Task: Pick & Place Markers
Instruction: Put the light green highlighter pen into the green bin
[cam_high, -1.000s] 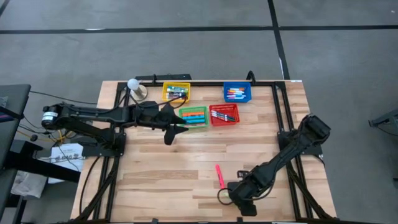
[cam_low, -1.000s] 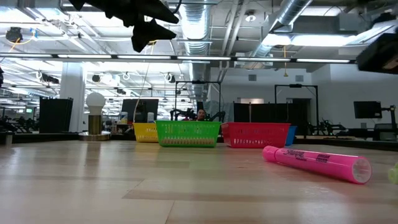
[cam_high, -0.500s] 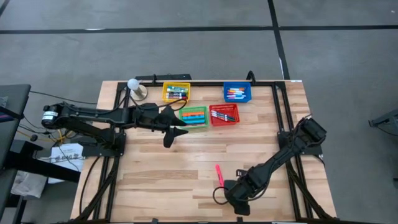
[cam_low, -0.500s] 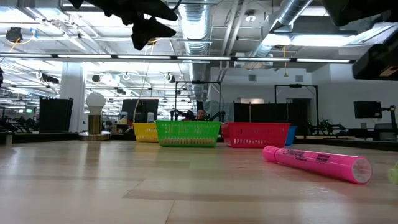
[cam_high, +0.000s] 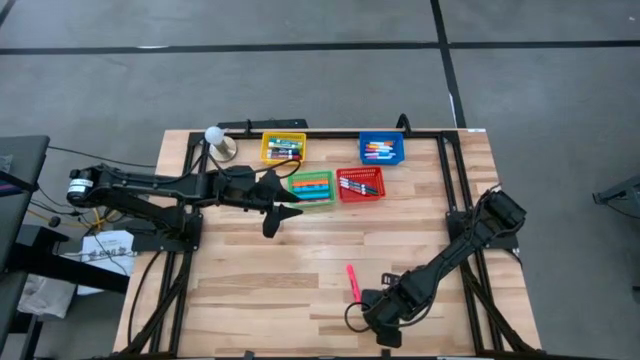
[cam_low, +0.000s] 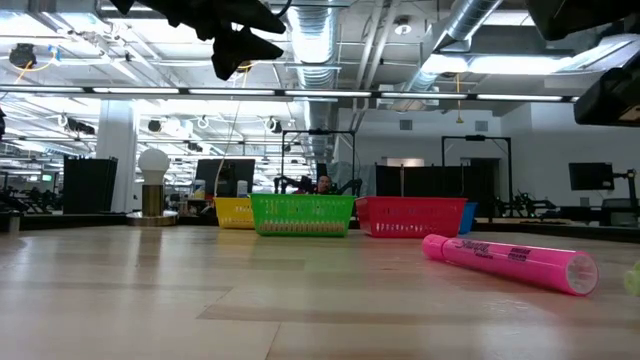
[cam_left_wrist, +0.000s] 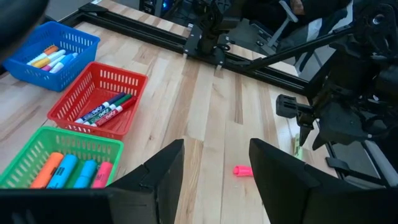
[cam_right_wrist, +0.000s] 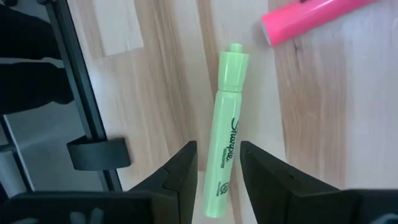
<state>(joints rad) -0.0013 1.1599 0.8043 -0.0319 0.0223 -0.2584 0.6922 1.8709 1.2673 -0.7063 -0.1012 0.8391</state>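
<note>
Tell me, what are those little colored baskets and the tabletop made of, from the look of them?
The red basket and green basket look like molded plastic: thin open mesh walls, uniform bright color, a slight sheen. The table looks like wood, probably butcher-block style: pale planks joined side by side with visible grain and a smooth, lightly glossy finish.

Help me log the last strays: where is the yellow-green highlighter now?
The yellow-green highlighter lies flat on the table's near edge, right of centre, beside the pink highlighter, directly under the right gripper, whose open fingers straddle it.
</note>
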